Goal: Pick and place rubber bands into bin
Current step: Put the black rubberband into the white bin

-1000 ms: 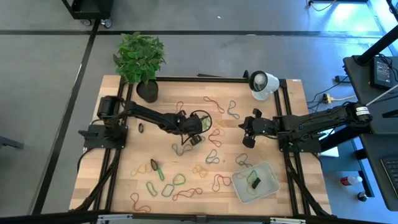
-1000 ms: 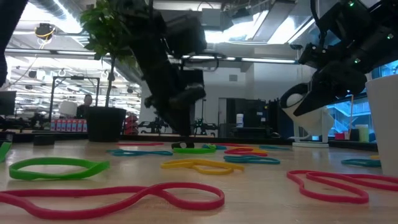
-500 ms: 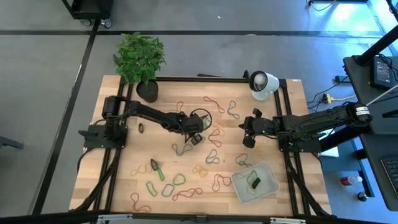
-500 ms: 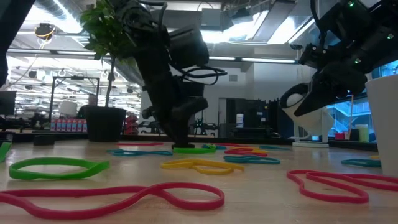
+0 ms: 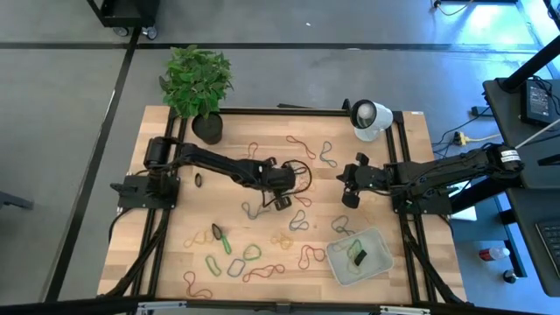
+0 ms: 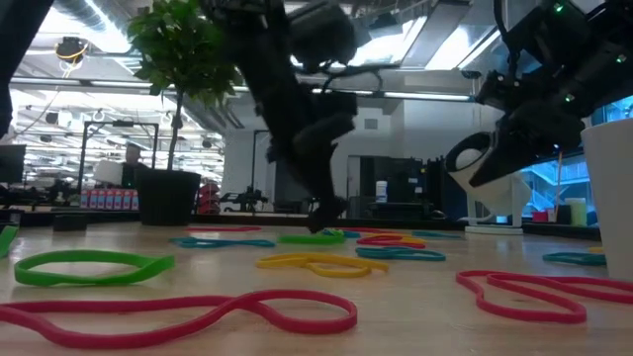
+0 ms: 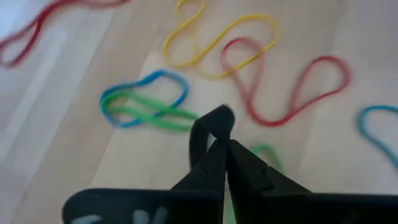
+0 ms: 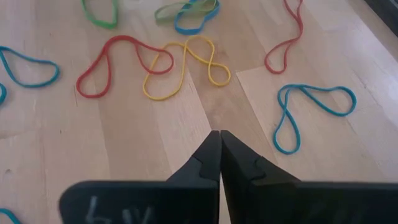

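My left gripper is near the table's middle, shut on a dark rubber band, just above the wood. Around it lie loose rubber bands: a green and blue pair, a yellow one and a red one. My right gripper hangs shut and empty right of the middle, over bare wood. The bin sits on the table near the right front corner with a dark and a green band inside; its pale wall shows in the low view. My left gripper pinches the dark rubber band between its two fingertips, coming from above and slanting down. A small loop of the band stands out past the tips. How much of the band hangs on the hidden side, I cannot tell.
Many coloured bands are strewn over the table's middle and near side. A black plant pot stands at the far left corner and a white round device at the far right. Black frame rails run along both sides.
My left gripper has moved toward the table's right and risen slightly off the wood, away from the green band it stood at a second ago.
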{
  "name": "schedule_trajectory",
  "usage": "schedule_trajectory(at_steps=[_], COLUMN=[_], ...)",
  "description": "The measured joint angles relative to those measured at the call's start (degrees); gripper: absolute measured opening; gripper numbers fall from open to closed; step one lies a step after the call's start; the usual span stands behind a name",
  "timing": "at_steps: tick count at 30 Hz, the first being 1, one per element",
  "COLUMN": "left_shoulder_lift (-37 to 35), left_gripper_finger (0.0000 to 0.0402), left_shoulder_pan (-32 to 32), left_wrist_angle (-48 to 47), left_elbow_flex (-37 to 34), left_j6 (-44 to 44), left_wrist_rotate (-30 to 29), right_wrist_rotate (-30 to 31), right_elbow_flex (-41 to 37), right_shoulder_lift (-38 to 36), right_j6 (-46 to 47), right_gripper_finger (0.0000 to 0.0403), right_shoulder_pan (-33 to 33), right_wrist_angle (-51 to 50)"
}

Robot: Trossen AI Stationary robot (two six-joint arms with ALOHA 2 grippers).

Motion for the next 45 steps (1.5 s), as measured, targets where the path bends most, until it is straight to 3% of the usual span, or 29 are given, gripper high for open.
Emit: schedule_trajectory(at_steps=[12,19,32,38,45], left_shoulder_lift=[0.16,0.42,5.27,11.82,22.96], left_gripper_finger=[0.0002,0.0002,0.0002,0.0002,0.0002], left_shoulder_pan=[-5.57,-7.45,-7.71,-8.65,-9.74], left_wrist_angle=[3.42,9.8,22.6,21.42,12.87], left_elbow_flex=[10.05,12.93,15.1,25.4,41.29], left_j6=[11.14,15.53,15.5,15.54,16.97], left_wrist_rotate=[-0.08,0.13,8.89,12.1,14.64], right_wrist_rotate=[0.01,0.0,0.0,0.0,0.02], right_elbow_flex=[-0.04,-3.68,-5.91,-6.54,-6.54], right_shoulder_lift=[0.0,-2.38,-11.87,-13.68,-14.03], right_j6=[-0.87,-3.07,-3.26,-3.89,-4.35], right_gripper_finger=[0.0004,0.0005,0.0004,0.0004,0.0005], right_shoulder_pan=[0.0,-0.85,-2.38,-2.37,-2.49], right_wrist_angle=[-0.86,3.84,3.85,4.34,4.21])
